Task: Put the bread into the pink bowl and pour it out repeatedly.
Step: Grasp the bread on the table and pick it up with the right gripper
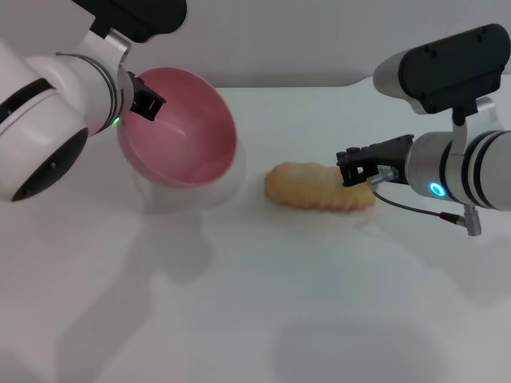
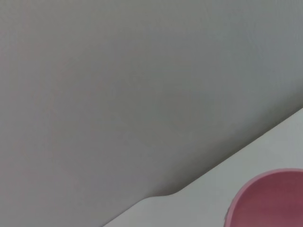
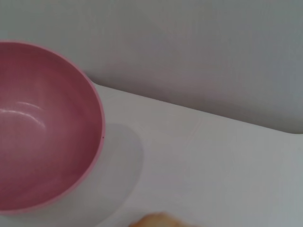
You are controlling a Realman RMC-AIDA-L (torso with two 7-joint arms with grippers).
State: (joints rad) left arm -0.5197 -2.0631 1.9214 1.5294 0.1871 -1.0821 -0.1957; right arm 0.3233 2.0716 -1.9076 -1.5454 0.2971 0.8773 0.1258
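Note:
The pink bowl (image 1: 188, 128) hangs tilted above the table at the back left, its mouth turned toward the right and nothing inside it. My left gripper (image 1: 148, 102) is shut on its upper rim. The bowl also shows in the left wrist view (image 2: 270, 198) and the right wrist view (image 3: 42, 127). The bread (image 1: 311, 187) lies on the table to the right of the bowl, plain tan side up; a sliver of the bread (image 3: 156, 221) shows in the right wrist view. At the bread's right end, my right gripper (image 1: 345, 167) is open, just over it.
The white table (image 1: 239, 303) stretches toward the front, with the bowl's shadow under it. A grey wall (image 2: 118, 85) runs along the table's far edge.

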